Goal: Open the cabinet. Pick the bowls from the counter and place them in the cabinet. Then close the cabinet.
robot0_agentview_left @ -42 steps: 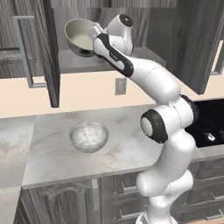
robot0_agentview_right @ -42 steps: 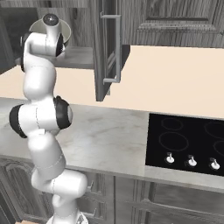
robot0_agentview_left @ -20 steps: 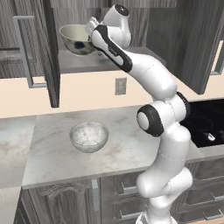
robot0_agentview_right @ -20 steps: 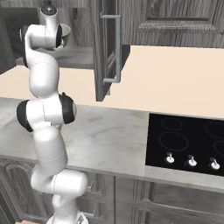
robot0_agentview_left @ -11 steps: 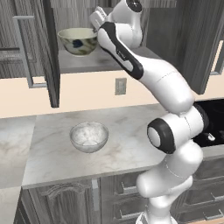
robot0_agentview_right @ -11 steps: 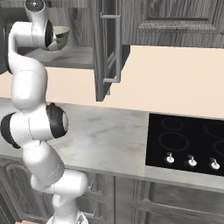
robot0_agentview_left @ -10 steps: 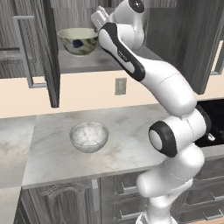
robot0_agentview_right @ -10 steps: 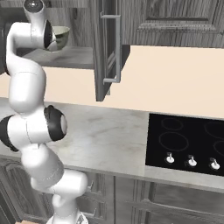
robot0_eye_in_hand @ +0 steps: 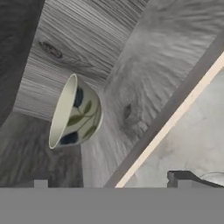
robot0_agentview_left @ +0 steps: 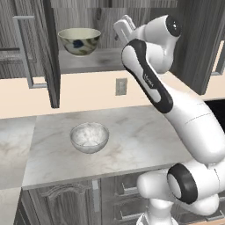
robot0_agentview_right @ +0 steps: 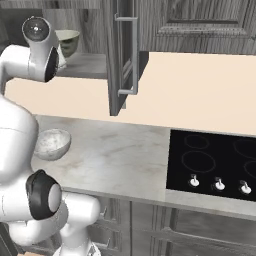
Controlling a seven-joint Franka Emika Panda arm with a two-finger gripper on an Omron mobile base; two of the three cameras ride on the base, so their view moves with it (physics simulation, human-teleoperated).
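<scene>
While our gripper (robot0_eye_in_hand: 109, 181) hangs up at shelf height with its jaws spread wide and nothing between them, the floral bowl (robot0_agentview_left: 79, 41) stands on its own on the shelf (robot0_agentview_left: 103, 59) of the open cabinet (robot0_agentview_left: 193, 39), clear of the fingers. In the hand view we see one dark fingertip (robot0_eye_in_hand: 181, 178) at the lower right and another at the lower left, and the bowl appears rolled on its side by the tilt of the camera, cream inside and blue-green leaves outside, resting against the grey wood-grain shelf board. From the left base view we find that bowl upright toward the left end of the shelf, with our hand to its right at the shelf's front edge. The left door (robot0_agentview_left: 37, 48) stands swung out, its long bar handle (robot0_agentview_left: 24, 52) toward us; in the right base view we see the other door (robot0_agentview_right: 122, 55) also swung open.

Below, the marble-look bowl (robot0_agentview_left: 89, 137) sits upright on the counter (robot0_agentview_left: 145, 136), well under the shelf and well apart from our hand. We see it again at the left of the right base view, partly behind our arm. To the right of the counter lies the black cooktop (robot0_agentview_right: 215, 160) with its three knobs (robot0_agentview_right: 217, 185) along the front.
</scene>
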